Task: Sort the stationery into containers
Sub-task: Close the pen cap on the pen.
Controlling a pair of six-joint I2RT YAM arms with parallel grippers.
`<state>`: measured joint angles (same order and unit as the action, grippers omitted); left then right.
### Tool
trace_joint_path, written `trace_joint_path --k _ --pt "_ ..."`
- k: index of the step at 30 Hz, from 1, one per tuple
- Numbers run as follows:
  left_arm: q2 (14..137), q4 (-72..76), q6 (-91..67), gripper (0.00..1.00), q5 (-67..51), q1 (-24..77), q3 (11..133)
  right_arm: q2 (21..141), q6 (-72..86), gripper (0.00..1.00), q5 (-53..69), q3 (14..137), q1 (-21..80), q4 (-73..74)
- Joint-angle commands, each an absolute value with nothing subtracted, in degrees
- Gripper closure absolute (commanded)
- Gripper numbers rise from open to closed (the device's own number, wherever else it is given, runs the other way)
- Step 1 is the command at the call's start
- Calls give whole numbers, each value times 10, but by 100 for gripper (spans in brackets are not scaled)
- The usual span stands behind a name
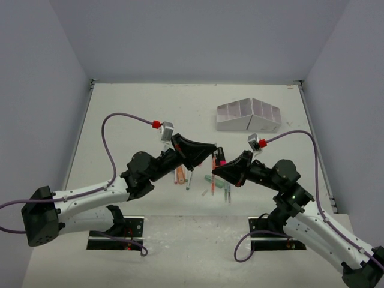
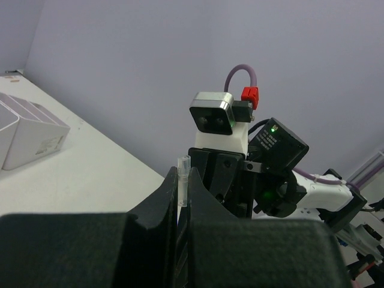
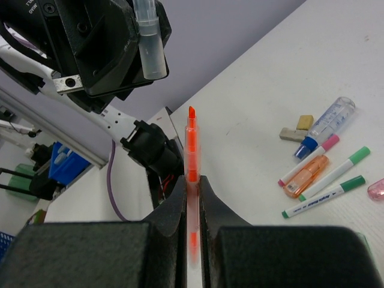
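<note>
Orange highlighter (image 3: 191,141), tip bare, is clamped between the fingers of my right gripper (image 3: 192,183) and sticks out past them. My left gripper (image 2: 183,187) is pinched on a clear cap (image 2: 183,171), likely its own. Both hang face to face above the loose pens (image 3: 333,180), well apart from the white organizer (image 1: 249,116). I judge this the recapping step: next, line the cap's mouth with the tip and press home

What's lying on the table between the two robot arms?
Loose stationery, pens and highlighters, lies scattered on the table between the left arm and the right arm. The top view shows it.
</note>
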<state>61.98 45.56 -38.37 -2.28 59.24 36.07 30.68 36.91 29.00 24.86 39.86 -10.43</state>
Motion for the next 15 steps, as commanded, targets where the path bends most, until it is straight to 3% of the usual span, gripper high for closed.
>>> trace_joint_path --k 1,15 --pt "628 497 -384 100 -41 589 358 301 356 100 274 275 403 -108" --pt "643 514 -380 100 -54 589 352 278 350 100 263 284 403 -81"
